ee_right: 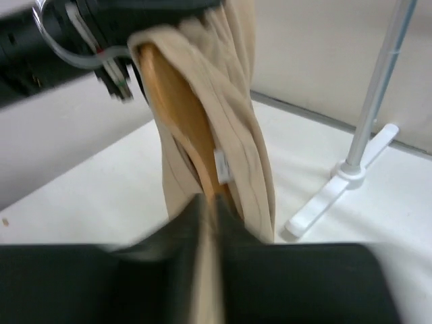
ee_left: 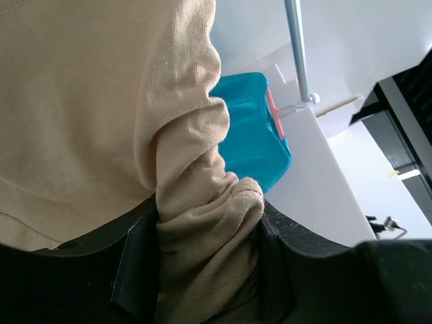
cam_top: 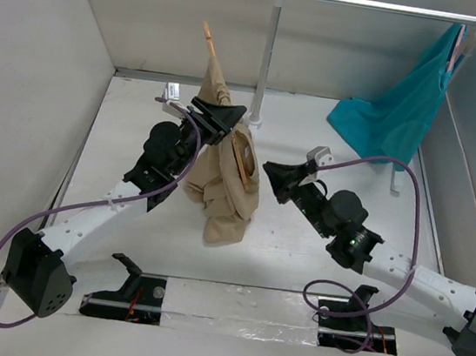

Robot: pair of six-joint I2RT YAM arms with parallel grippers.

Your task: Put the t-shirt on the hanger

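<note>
Two robot arms work over a white desk point(cam_top: 298, 256), in front of a white clothes rack point(cam_top: 267, 59) at the back.

Just left of the rack's near post, the left claw point(cam_top: 215, 115) is raised above the desk and pinches a gathered fold of the tan t-shirt point(cam_top: 224, 185). The rest of the shirt hangs from it in a bunched column whose lower end reaches the desk.

The wooden hanger point(ee_right: 179, 108) sits inside the shirt. In the right wrist view we see its pale orange wood through the neck opening, beside a small white label. In the top view one slim wooden end pokes out above the fabric, towards the rack.

The right claw point(cam_top: 277, 181) is in front of the rack's post, close beside the hanging shirt and pointing at it. The wrist picture is blurred, but the claw is almost closed.

We judge the task partly done. The hanger is in the shirt, but the fabric is crumpled rather than draped over both shoulders, and that spreading is what remains.

We see no box or bin. The rack carries only a teal garment point(cam_top: 395, 120) at its right end, well apart from the t-shirt.
</note>
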